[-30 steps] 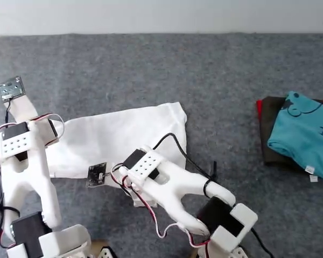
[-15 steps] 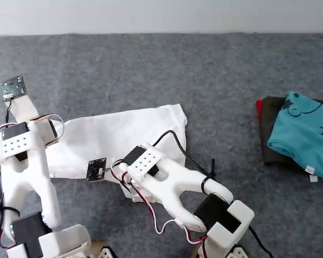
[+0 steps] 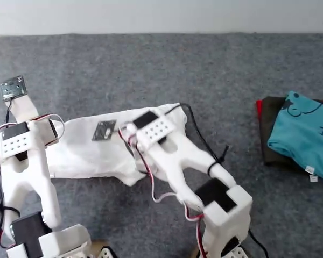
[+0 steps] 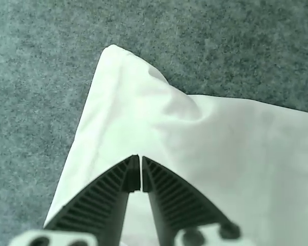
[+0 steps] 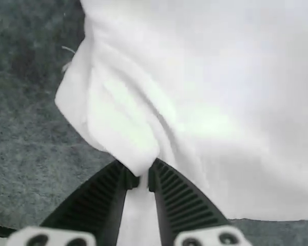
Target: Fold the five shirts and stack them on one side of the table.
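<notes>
White shirt (image 3: 81,148) lies partly folded, spread lengthwise across the near left of the table (image 3: 215,70), well apart from a stack of folded shirts (image 3: 296,134) at the right edge. In the high view a wide band of bare grey surface runs between the shirt's far edge and the pale wall (image 3: 161,16), and another open stretch lies between the shirt and the stack.

The left arm (image 3: 21,161) stands over the shirt's left end. In the left wrist view, the left gripper (image 4: 141,159) is closed, its ribbed black jaws meeting at the tips with white cloth below them, near a pointed corner of the shirt (image 4: 205,143).

The right arm (image 3: 177,161) reaches over the shirt's right half. In the right wrist view, the right gripper (image 5: 138,177) is clamped on a bunched fold of the shirt (image 5: 205,77), which rises in soft ridges from the jaws.

The shirt is thin, smooth white cloth with gentle creases. The table covering is grey and rough, like short carpet. In the stack, a teal shirt (image 3: 304,131) lies on top of a dark shirt (image 3: 272,129), with a red edge (image 3: 259,109) showing at the stack's left side.
</notes>
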